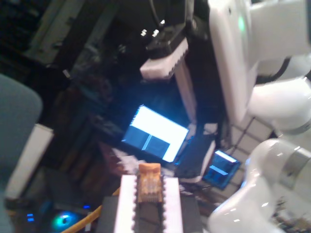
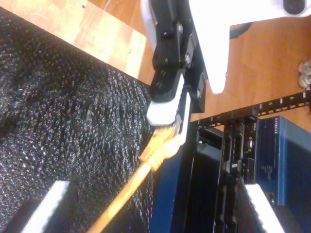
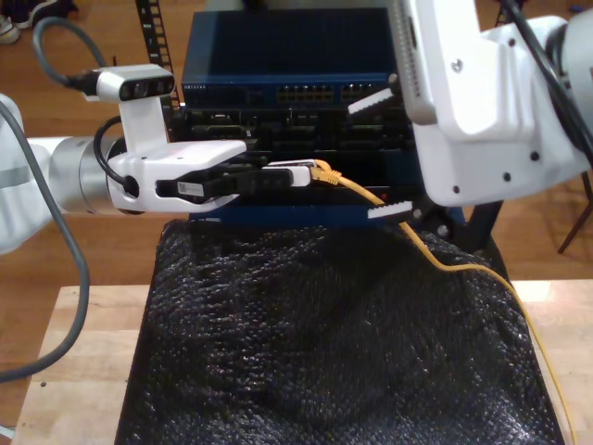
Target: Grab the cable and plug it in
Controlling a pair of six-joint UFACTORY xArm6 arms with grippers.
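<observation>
Yellow-orange cable (image 3: 408,227) plug sits clamped between my first gripper's (image 1: 150,191) fingers (image 1: 127,204).

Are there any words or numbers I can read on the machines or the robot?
None can be read for sure.
Blue box in the rack: a small pale label near its top edge, too blurred.
My first gripper: a white sticker on the black part behind it, too small.
Lit screens: only bright shapes.

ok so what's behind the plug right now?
Behind the plug, shut in my first gripper, stands the rack's dark front panel, below the blue switch. Plug and pads cover the spot directly behind it.
</observation>
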